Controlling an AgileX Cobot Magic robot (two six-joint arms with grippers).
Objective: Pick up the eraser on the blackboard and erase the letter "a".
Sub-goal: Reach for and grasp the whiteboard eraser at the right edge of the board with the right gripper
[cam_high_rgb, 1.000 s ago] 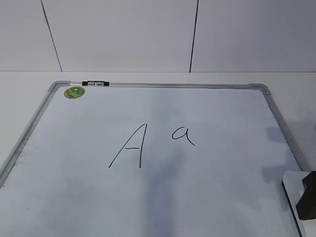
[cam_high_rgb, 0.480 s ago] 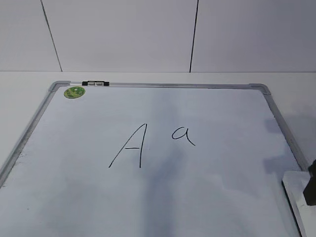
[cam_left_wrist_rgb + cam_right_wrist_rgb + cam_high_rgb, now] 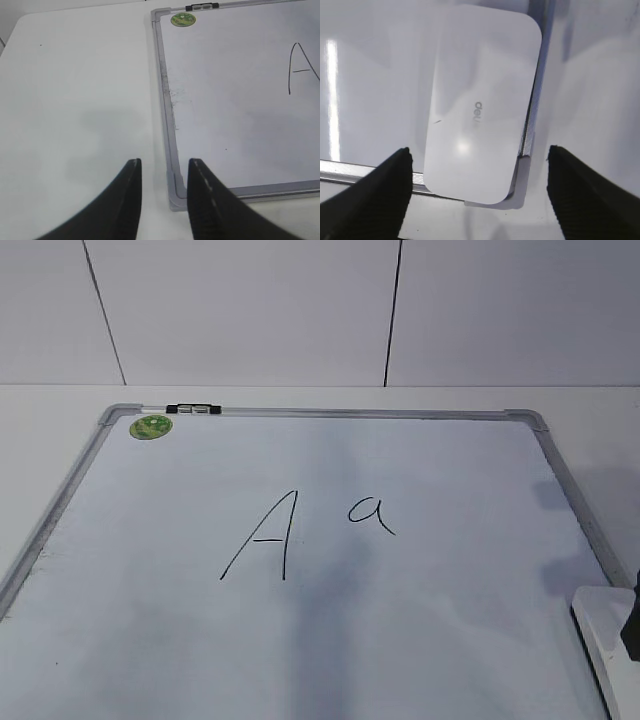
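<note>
The blackboard (image 3: 330, 413) is a white board in a silver frame, lying flat on the table. A tall "A" (image 3: 262, 535) and the small letter "a" (image 3: 372, 515) are written near its middle. The white eraser (image 3: 598, 625) lies on the board's near right corner and fills the right wrist view (image 3: 482, 95). My right gripper (image 3: 479, 152) is wide open, its fingers straddling the eraser's near end without touching it; only a dark sliver of it (image 3: 632, 625) shows in the exterior view. My left gripper (image 3: 164, 165) is open and empty over the board's near left corner (image 3: 175, 197).
A green round sticker (image 3: 151, 426) and a black clip (image 3: 193, 409) sit at the board's far left corner. White table (image 3: 75, 100) surrounds the board; a white panelled wall (image 3: 250, 310) stands behind it.
My right gripper has drifted slightly to the right in the exterior view, so less of it shows at the edge. The eraser and the letters have not moved.
</note>
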